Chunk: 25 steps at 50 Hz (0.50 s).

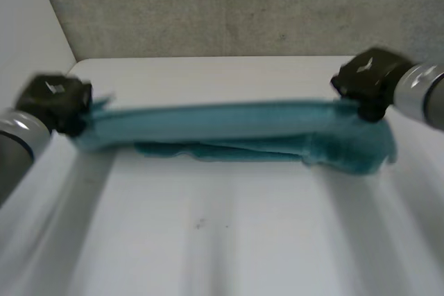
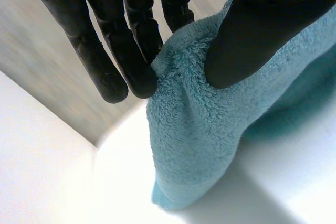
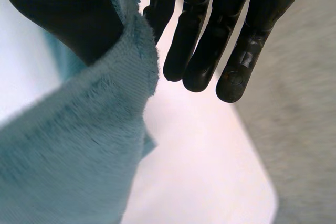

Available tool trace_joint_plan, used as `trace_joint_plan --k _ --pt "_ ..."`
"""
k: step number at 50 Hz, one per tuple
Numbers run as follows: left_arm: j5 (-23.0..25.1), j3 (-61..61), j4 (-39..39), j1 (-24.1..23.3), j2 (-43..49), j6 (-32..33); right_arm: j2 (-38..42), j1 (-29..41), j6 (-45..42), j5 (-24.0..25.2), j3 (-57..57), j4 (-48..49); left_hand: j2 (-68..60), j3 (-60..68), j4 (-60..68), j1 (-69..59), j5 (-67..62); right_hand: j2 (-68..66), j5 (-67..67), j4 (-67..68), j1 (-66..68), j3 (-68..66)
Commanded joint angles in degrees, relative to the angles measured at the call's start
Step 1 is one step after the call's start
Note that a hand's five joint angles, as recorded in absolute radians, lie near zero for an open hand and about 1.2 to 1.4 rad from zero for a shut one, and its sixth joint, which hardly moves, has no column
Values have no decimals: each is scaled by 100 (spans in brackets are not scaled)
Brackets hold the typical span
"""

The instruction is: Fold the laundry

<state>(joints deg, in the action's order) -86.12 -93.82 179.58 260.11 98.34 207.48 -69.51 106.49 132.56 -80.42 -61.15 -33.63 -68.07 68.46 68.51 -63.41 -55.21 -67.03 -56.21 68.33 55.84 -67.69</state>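
a white table (image 1: 222, 240) with a small dark speck (image 1: 200, 224) backs onto a speckled grey wall (image 1: 243, 5).

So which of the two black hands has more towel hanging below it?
The right hand: under it the blue towel sags in a wide flap, while at the left hand it tapers to a narrow end.

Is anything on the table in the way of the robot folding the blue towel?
Nothing visible is in the way. The left hand and right hand each pinch one end of the towel, stretched between them, and nothing lies on the table in front of it.
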Motion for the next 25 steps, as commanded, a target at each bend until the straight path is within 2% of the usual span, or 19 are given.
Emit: trace_joint_plan --k 1,3,5,10,11,12,14,16,17,20,25 --pt "-308 677 173 75 1537 706 1323 179 -459 -578 698 67 -1193 1154 1149 -1659 -1479 -1297 -1379 1167 2416 -1231" --pt "-406 1030 261 49 1705 715 1474 197 -460 -641 901 128 -1193 1154 1149 -1659 -1479 -1297 -1379 1167 2416 -1231" --pt "-432 1625 445 -12 1837 706 1956 267 -433 -851 1952 635 -1193 1154 1149 -1659 -1479 -1297 -1379 1167 2416 -1231" --pt "-423 2735 1279 -126 1838 680 2345 294 -442 -1107 3589 1813 -1193 1154 1149 -1659 -1479 -1297 -1379 1167 2416 -1231" --pt "-415 3076 1855 -196 1821 715 2345 294 -442 -1107 3592 1816 -1193 1154 1149 -1659 -1479 -1297 -1379 1167 2416 -1231" --pt "-423 3332 2644 -241 1777 732 2380 285 -442 -1168 4149 2399 -1193 1154 1149 -1659 -1479 -1297 -1379 1167 2416 -1231" --pt "-467 3457 3422 -232 1645 715 2354 294 -433 -1239 4672 3498 -1193 1154 1149 -1659 -1479 -1297 -1379 1167 2416 -1231" --pt "-467 3475 4343 -267 1470 715 2302 311 -442 -1230 4569 3862 -1193 1154 1149 -1659 -1479 -1297 -1379 1167 2416 -1231" --pt "-467 3449 4496 -267 1434 706 2136 364 -442 -1213 4307 3977 -1193 1154 1149 -1659 -1479 -1297 -1379 1167 2416 -1231" --pt "-467 3396 4507 -267 1390 706 1573 452 -442 -1125 3305 3996 -1193 1154 1149 -1659 -1479 -1297 -1379 1167 2416 -1231" --pt "-432 2580 3918 -215 1346 654 922 452 -433 -923 1758 4084 -1193 1154 1149 -1659 -1479 -1297 -1379 1167 2416 -1231"
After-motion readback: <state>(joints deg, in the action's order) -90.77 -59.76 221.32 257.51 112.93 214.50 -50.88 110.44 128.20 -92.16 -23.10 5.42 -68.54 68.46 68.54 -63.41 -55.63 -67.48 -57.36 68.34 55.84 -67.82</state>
